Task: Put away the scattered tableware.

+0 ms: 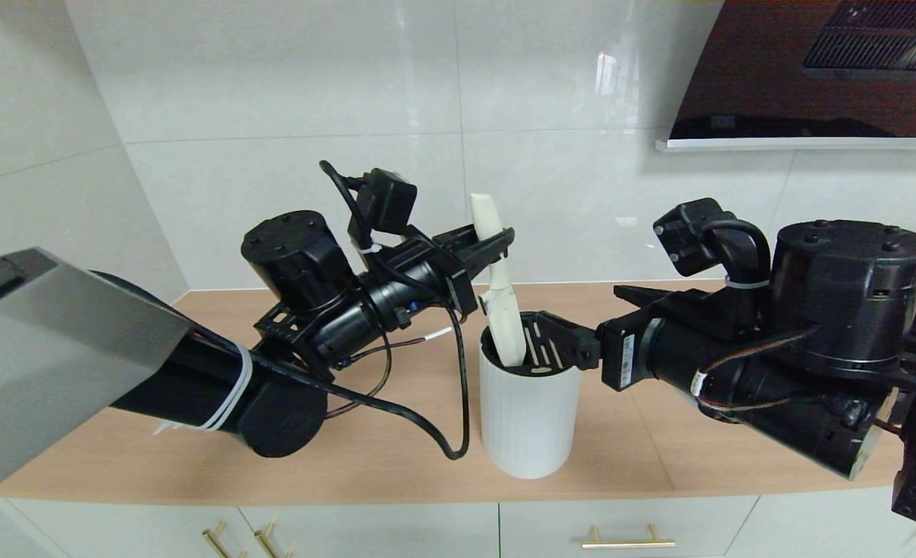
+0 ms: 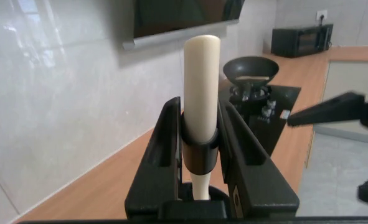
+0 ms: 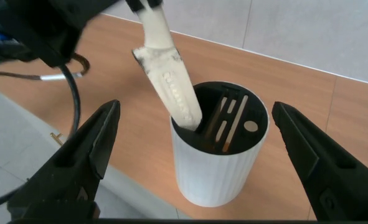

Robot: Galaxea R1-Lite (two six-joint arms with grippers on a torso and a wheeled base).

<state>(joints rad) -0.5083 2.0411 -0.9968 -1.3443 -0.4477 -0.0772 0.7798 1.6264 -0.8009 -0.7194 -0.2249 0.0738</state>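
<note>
1. Left gripper (image 1: 498,242) is clamped on the handle of a white knife (image 1: 502,310), above the holder's left side.
2. In the left wrist view the handle (image 2: 201,74) sits upright between the two fingers, its rounded end sticking out past them.
3. The knife is blade down and a bit tilted. Its tip is inside the top of the holder (image 1: 529,422), at the left edge of the opening.
4. Most of the blade is above the rim and the knife is not released.
5. The holder is a white ribbed cylinder with a black slotted insert. It stands upright on the counter (image 1: 396,457), mid-scene near the front edge.
6. The slots (image 3: 230,121) show tan inside; I can't tell what is in them.
7. Right gripper (image 3: 195,109) is spread wide and holds nothing. It is at the holder's right side at rim height.
8. In the right wrist view one finger (image 3: 96,143) sits on each side of the holder. I can't tell if they touch it.
9. A black cable (image 1: 458,403) hangs from the left arm, just left of the holder.
10. A range hood (image 1: 814,70) is far right on the tiled wall.
11. A pan (image 2: 251,67) sits on a stove, far along the counter.
12. Drawer handles (image 1: 628,539) are below the counter's front edge.
</note>
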